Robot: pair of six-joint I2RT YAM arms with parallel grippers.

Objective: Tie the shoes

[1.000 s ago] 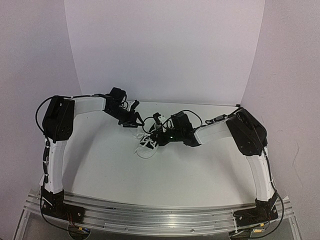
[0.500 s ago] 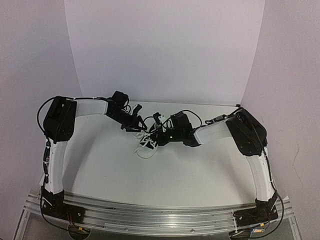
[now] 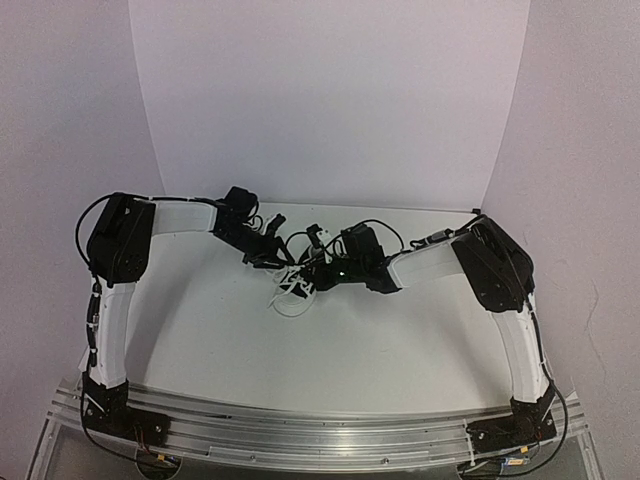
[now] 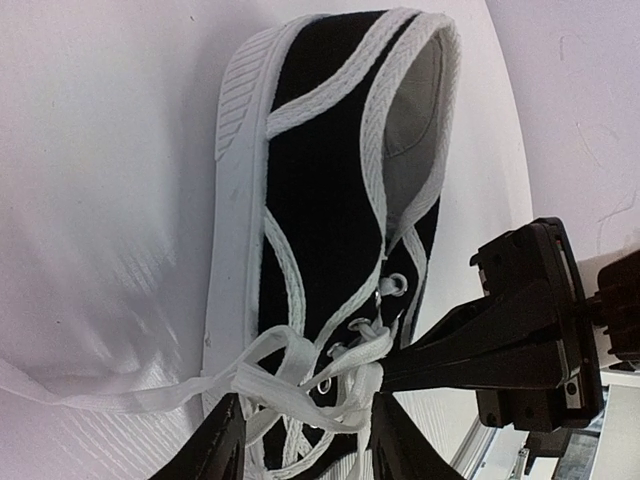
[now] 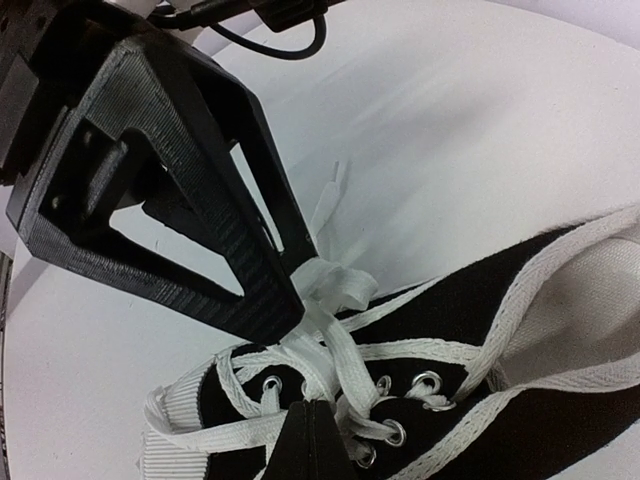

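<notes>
The shoe (image 3: 292, 288) lies mid-table between both arms, a small black sneaker (image 4: 320, 180) with a white sole and white laces (image 4: 290, 385). My left gripper (image 4: 312, 445) reaches in from the left. Its jaws stand apart, with a bundle of lace loops between the two fingers. One of its fingers (image 5: 200, 230) touches the bunched laces (image 5: 335, 290) in the right wrist view. My right gripper (image 5: 315, 410) is shut over the eyelets, with a lace strand running into its tips. In the top view the left gripper (image 3: 278, 260) and right gripper (image 3: 312, 272) almost meet over the shoe (image 5: 520, 330).
A white curved backdrop (image 3: 320, 110) closes the far side and corners of the white table (image 3: 330, 350). An aluminium rail (image 3: 320, 430) with both arm bases runs along the near edge. A loose lace loop (image 3: 290, 305) trails toward the front of the shoe.
My left gripper has moved right, in over the shoe's laces, and its jaws have narrowed around them. The right gripper has stayed shut in place.
</notes>
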